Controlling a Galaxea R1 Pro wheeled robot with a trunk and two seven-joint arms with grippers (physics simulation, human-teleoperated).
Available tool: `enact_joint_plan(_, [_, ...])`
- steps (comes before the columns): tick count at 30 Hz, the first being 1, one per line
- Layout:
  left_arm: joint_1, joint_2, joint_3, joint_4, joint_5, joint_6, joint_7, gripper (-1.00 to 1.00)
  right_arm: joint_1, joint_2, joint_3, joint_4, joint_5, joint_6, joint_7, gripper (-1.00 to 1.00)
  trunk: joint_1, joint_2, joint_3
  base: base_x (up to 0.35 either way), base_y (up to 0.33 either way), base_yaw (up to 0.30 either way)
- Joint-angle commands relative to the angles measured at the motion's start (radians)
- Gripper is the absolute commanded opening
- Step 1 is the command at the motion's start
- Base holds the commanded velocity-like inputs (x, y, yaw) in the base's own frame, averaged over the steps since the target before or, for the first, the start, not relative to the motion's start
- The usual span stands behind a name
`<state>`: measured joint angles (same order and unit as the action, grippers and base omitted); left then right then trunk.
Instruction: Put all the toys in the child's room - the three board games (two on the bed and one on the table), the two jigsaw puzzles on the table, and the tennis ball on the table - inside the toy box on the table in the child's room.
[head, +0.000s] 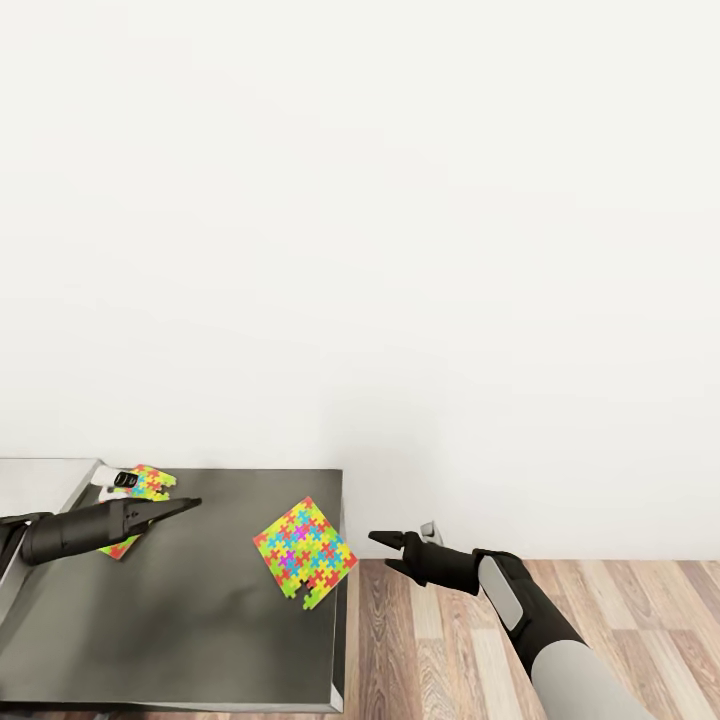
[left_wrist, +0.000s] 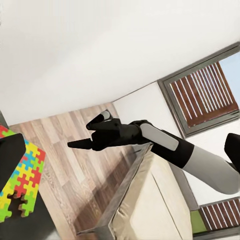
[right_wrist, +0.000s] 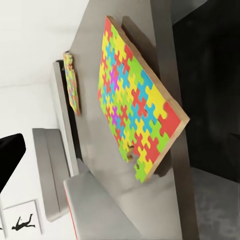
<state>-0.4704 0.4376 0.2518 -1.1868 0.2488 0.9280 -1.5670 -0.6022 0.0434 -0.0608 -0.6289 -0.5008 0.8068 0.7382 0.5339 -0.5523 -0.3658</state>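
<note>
— Nearest item?
— Right claw (head: 392, 552), black, fingers spread apart, empty, hanging over the wood-plank floor (head: 600, 600) just off the worktop's (head: 200, 620) right edge.

— Next?
— One jigsaw puzzle (head: 304, 553), flat on the dark grey worktop near that right edge, turned corner-on, one piece missing at its near side.

— Left arm?
— Left claw (head: 185, 505), lying low over the worktop and pointing toward that puzzle; spread or pressed together, I cannot tell.

— Farther back?
— Second jigsaw puzzle (head: 140, 500), at the worktop's back left, partly hidden by the left arm. Behind everything, a plain white wall (head: 400, 250).
</note>
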Motion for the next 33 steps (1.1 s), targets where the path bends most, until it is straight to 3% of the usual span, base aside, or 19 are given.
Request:
enact_joint_plan(1, [-0.001,0.0,0.0,0.0,0.0,0.011,-0.004,1.0,-0.001,0.001,-0.005,0.0,0.002,0.005,0.003,1.0,0.004,-0.009,-0.005,0.0,0.0,0.0])
enact_joint_plan(33, [0.0,0.0,-0.002,-0.001,0.0,0.011,-0.004,1.0,-0.001,0.012,-0.004,0.0,0.008,0.001,0.003,1.0,0.127,-0.233,-0.105,0.0,0.0,0.0])
